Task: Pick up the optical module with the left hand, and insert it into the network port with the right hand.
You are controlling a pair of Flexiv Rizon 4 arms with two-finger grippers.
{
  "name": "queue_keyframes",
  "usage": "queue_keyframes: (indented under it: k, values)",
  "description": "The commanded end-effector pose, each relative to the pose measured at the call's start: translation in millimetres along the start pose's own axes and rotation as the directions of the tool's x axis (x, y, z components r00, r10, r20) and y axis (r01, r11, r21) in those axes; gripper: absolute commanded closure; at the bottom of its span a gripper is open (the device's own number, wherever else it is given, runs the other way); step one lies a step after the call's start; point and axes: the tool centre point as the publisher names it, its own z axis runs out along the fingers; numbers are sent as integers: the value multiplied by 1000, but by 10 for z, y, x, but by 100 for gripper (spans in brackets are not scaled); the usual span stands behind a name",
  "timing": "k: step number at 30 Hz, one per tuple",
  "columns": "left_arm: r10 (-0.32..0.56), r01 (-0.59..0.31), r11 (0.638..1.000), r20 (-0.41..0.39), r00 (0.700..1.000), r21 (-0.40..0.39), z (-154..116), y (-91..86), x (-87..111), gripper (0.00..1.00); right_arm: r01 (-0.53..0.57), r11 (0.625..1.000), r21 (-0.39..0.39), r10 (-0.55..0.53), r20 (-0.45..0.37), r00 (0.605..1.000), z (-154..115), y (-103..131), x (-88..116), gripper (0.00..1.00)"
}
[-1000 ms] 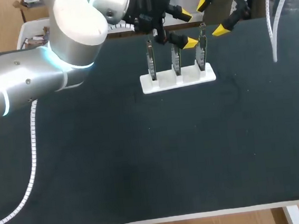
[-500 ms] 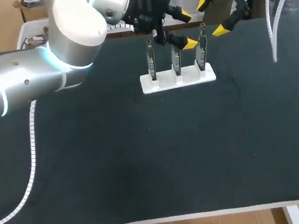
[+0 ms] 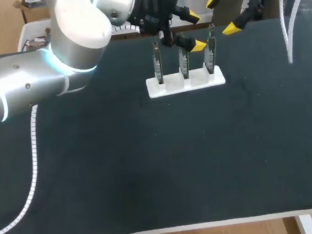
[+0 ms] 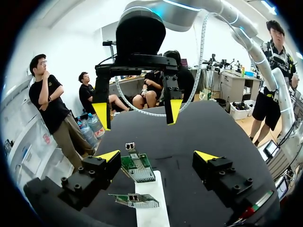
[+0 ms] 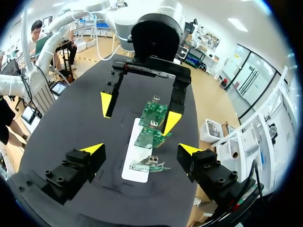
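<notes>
Left gripper (image 4: 157, 156), fingers spread, hangs over the holder's (image 3: 167, 87) optical modules (image 4: 137, 168) (untouched) near the table's (image 3: 148, 151) far edge; right gripper (image 5: 141, 149) likewise splayed.

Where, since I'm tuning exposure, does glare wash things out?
Head view: the left arm is washed near white on its pale shell; the black table shows no glare. Left wrist view: the white holder reads bright. Right wrist view: the modules look evenly lit.

A robotics lab: silver robot arms (image 3: 26, 85) over a black-topped bench (image 3: 150, 167) holding a white rack (image 3: 186, 83) of green circuit boards (image 5: 152, 114).
</notes>
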Motion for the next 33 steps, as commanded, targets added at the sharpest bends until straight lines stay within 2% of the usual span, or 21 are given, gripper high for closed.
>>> queue_keyframes:
  k: [1,15,16,18,19,22,23,33]
  values:
    - [-1,1,1000,-4,1000,0,1,-1,-8,0,14,1000,10,-15,22,1000,-16,79,-4,0]
    - [-1,1,1000,-4,1000,0,1,-1,-8,0,23,1000,17,-23,17,1000,-32,67,-13,0]
    - [-1,1,1000,-4,1000,0,1,-1,-8,0,23,1000,17,-23,17,1000,-32,67,-13,5]
    - [-1,1,1000,-4,1000,0,1,-1,-8,0,23,1000,17,-23,17,1000,-32,67,-13,56]
    - [-1,1,1000,-4,1000,0,1,-1,-8,0,23,1000,17,-23,17,1000,-32,67,-13,68]
    - [-1,1,1000,-4,1000,0,1,-1,-8,0,23,1000,17,-23,17,1000,-32,67,-13,89]
    - [-1,1,1000,-4,1000,0,1,-1,-8,0,23,1000,17,-23,17,1000,-32,67,-13,100]
    - [-1,1,1000,-4,1000,0,1,-1,-8,0,23,1000,17,-23,17,1000,-32,67,-13,100]
